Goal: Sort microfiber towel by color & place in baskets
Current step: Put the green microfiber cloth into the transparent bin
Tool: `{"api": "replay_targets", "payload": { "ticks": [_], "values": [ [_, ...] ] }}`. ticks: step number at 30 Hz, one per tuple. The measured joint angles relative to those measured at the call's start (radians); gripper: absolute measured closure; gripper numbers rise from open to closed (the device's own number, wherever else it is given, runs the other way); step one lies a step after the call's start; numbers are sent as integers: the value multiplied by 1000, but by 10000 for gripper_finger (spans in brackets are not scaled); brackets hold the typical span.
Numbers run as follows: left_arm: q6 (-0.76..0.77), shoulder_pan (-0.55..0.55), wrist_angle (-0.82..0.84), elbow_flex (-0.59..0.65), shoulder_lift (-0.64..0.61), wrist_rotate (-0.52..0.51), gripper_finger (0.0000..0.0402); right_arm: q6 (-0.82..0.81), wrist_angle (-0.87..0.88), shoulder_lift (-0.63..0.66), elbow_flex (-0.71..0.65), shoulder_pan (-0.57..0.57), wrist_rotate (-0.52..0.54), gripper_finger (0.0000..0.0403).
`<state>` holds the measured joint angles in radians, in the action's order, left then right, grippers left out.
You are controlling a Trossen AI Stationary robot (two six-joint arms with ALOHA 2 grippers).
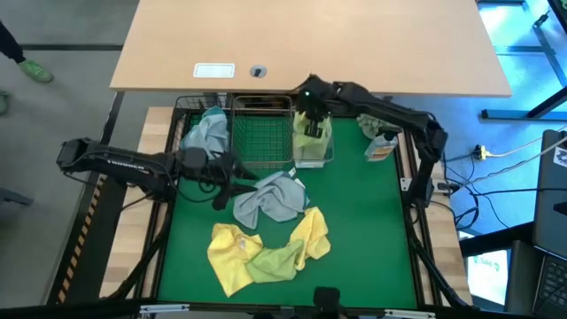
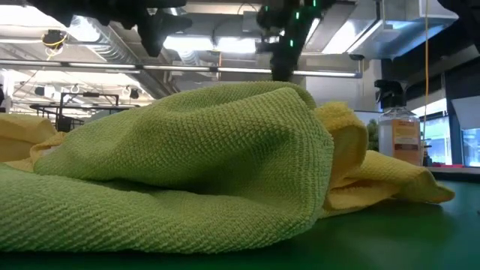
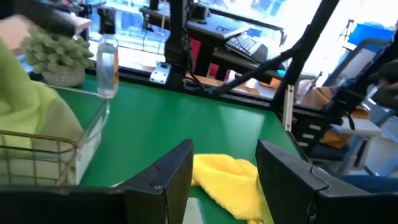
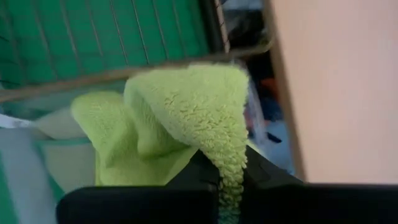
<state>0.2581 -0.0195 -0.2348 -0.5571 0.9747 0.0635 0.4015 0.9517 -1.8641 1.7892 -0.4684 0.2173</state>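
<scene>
My right gripper hangs over the clear plastic basket at the mat's far side, shut on a pale green towel. My left gripper is open and empty, beside a blue-grey towel that lies crumpled mid-mat. Another blue-grey towel sits in the black wire basket. The wire basket between the other two holds nothing. Two yellow towels and a second pale green towel lie bunched at the near edge. My right gripper pinches a fold of the pale green towel between its two fingers, coming from above. The rest of the cloth hangs below the fingers, slack, into the clear basket.
A small potted plant and a spray bottle stand right of the clear basket. A wooden desk lies beyond the baskets. Bare green mat stretches along the right side.
</scene>
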Motion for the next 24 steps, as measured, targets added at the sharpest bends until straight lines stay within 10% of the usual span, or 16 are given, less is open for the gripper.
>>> {"api": "replay_targets", "payload": {
  "ticks": [13, 24],
  "values": [
    [1, -72, -23, 0, 1, -30, 233, -3, -458, -1, -466, -36, -107, 391],
    [1, -174, -25, 0, 1, -30, 233, -3, -537, -1, -546, -36, -107, 391]
  ]
}}
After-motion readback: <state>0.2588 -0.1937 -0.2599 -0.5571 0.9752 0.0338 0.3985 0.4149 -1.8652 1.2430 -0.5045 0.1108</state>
